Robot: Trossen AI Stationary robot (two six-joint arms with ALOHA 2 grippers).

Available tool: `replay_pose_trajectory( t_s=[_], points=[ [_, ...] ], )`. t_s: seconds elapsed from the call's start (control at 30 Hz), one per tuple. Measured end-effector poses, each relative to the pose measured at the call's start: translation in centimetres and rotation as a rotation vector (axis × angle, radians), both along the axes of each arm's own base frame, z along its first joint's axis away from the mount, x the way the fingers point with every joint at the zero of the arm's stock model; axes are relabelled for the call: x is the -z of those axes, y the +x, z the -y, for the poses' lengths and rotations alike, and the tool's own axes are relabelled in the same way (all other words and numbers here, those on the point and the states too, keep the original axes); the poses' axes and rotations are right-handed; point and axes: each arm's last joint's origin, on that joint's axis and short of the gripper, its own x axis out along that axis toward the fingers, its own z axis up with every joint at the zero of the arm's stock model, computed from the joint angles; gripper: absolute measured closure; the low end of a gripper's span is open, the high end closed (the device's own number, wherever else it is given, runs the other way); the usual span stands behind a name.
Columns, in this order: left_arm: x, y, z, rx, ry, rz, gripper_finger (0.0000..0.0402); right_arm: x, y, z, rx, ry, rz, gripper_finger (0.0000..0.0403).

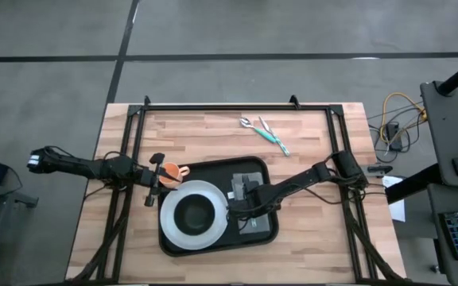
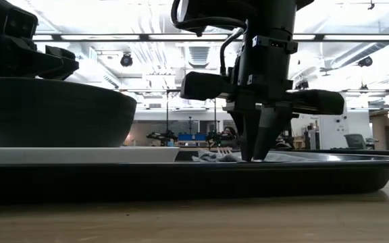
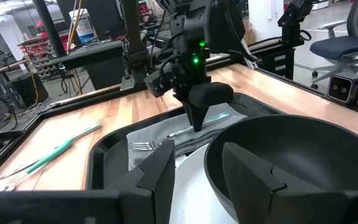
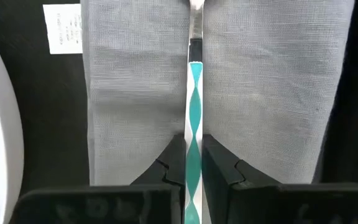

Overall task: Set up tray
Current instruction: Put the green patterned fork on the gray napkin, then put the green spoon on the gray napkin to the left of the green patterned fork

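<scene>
A black tray point(image 1: 213, 169) lies mid-table. On its left part a white plate point(image 1: 173, 232) carries a black bowl point(image 1: 193, 213). A grey napkin point(image 4: 135, 93) is spread on the tray's right part. A fork point(image 3: 143, 145) with a teal handle lies along the napkin. My right gripper point(image 4: 194, 165) points down over the napkin, shut on the fork. My left gripper point(image 3: 197, 177) stands open and empty over the tray's far left corner, just short of the bowl point(image 3: 291, 155). My right gripper pinches the fork's teal handle point(image 4: 194, 140) between its two fingers, one on each long side, toward the handle's free end. The fingers point(image 2: 255, 145) come from above, pointing down, across the handle. The fork lies flat along the napkin, tines point(image 2: 225, 154) low over the cloth.
A spoon and a knife with teal handles point(image 1: 265, 133) lie on the bare wood beyond the tray's far edge. Black frame rails point(image 1: 213, 106) run along the table's far edge and sides. Bare wood shows to the left and right of the tray.
</scene>
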Motion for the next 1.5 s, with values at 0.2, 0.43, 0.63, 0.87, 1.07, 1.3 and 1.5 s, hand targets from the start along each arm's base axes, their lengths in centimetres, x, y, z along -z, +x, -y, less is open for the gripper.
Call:
replay_pose_trajectory(
  t_s=[0.2,0.43,0.63,0.87,1.07,1.3,1.5],
  points=[
    [0.0,0.0,0.0,0.000,0.000,0.000,0.0285,-0.1,0.0,-0.1,0.006,-0.012,0.008,0.0385],
    [0.0,0.0,0.0,0.000,0.000,0.000,0.0285,-0.1,-0.2,-0.5,0.022,-0.018,0.016,0.0385],
    [0.0,0.0,0.0,0.000,0.000,0.000,0.0285,-0.2,-0.4,-1.0,0.029,-0.034,0.022,0.0385],
    [0.0,0.0,0.0,0.000,0.000,0.000,0.0285,-0.4,-0.4,-1.1,0.048,-0.029,0.031,0.0385],
    [0.0,0.0,0.0,0.000,0.000,0.000,0.0285,-0.4,-0.4,-1.1,0.056,-0.023,0.031,0.0367],
    [0.0,0.0,0.0,0.000,0.000,0.000,0.0285,-0.3,-0.5,-1.1,0.048,-0.025,0.026,0.0320],
    [0.0,0.0,0.0,0.000,0.000,0.000,0.0285,-0.2,-0.5,-1.0,0.005,-0.038,0.016,0.0298]
  ],
)
